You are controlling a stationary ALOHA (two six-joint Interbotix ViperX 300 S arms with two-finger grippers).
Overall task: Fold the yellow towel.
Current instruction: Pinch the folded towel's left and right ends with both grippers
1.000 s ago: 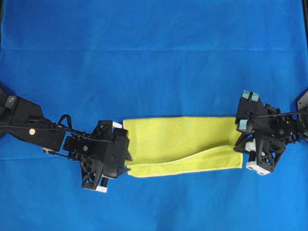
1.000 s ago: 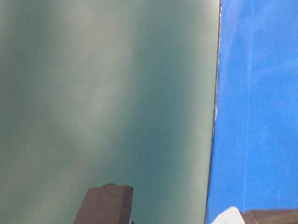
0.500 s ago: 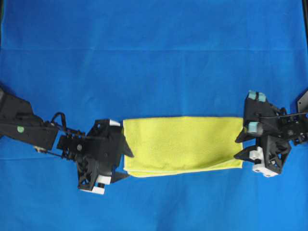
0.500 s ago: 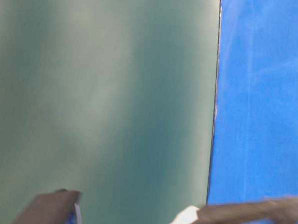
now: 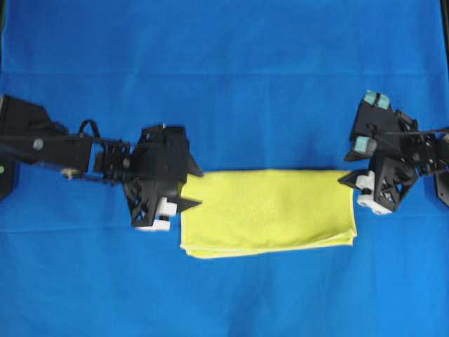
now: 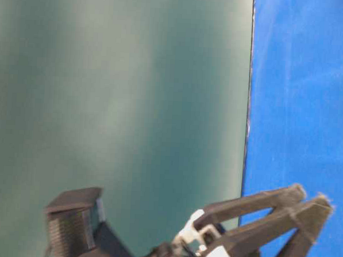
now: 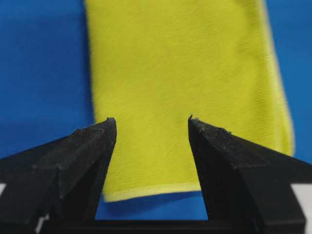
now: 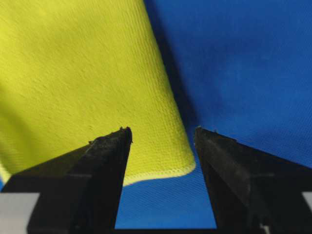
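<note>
Plainly, the left gripper [image 7: 152,126] stands with its jaws apart and nothing between them — through the gap its wrist camera sees the near end of the yellow towel [image 7: 187,92] lying flat below, with the paler hem running along the edge. In the overhead view this left gripper [image 5: 197,188] sits at the towel's left end, its fingertips over the upper left corner. The right gripper [image 8: 163,132] is likewise spread and empty; one finger hangs over the towel's corner, the other over bare blue. From overhead the right gripper [image 5: 346,168] is at the upper right corner of the yellow towel [image 5: 270,210], which lies folded into a wide band, its layered edges showing along the lower side. Under everything spreads the large blue cloth [image 5: 224,77], smooth apart from a faint crease across its upper part. The table-level view shows a dark arm with its open gripper fingers reaching over the blue cloth, beside a grey-green surface [image 6: 116,91] — which arm, cannot be told.
</note>
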